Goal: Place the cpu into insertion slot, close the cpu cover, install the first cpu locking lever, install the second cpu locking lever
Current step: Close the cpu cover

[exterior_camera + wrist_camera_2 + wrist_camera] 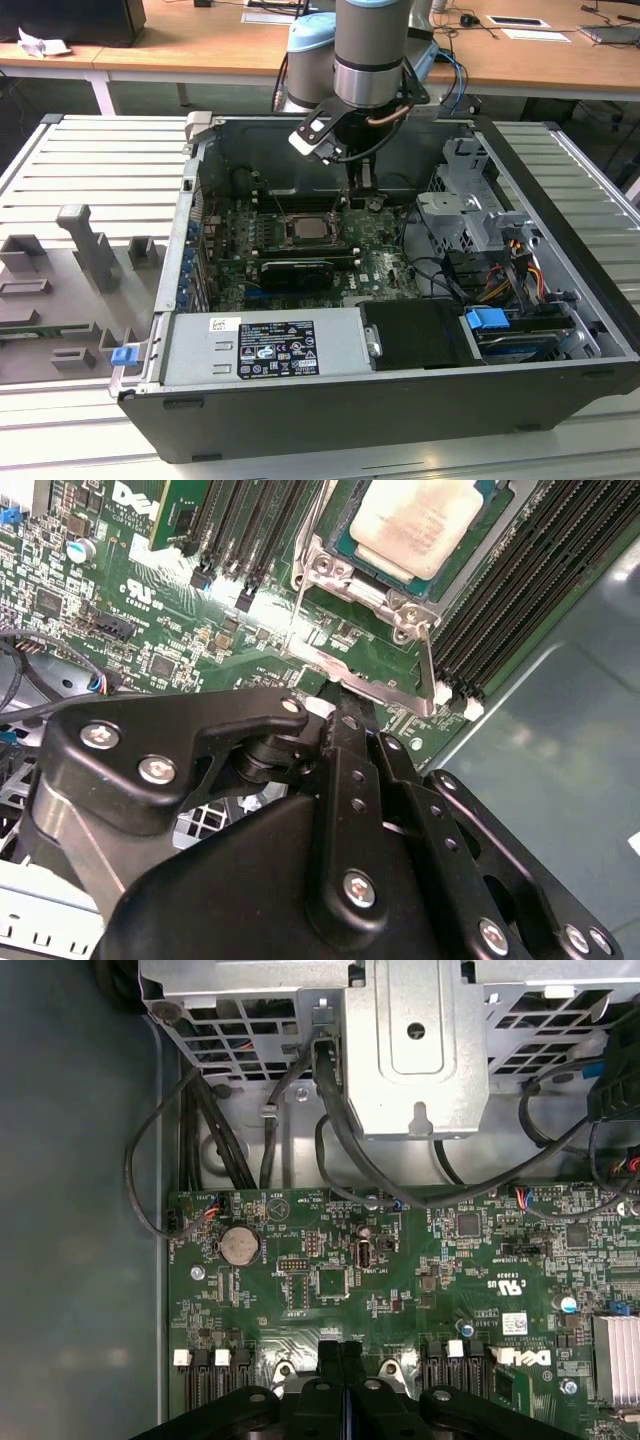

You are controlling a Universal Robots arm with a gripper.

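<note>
CPU (422, 520) seated in insertion slot (322, 572), cpu cover (510, 535) apparently raised; gripper (343, 718), jaws closed empty, just beside slot at locking lever (428, 665), which probably needs latching.

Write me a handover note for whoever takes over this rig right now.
Claw: shut, holding nothing, tips at the free edge of the cpu cover.
Cpu: seated in the insertion slot.
Done: chip placed.
Left: the cover looks raised, not down over the chip, so closing it and both lever steps remain.
</note>
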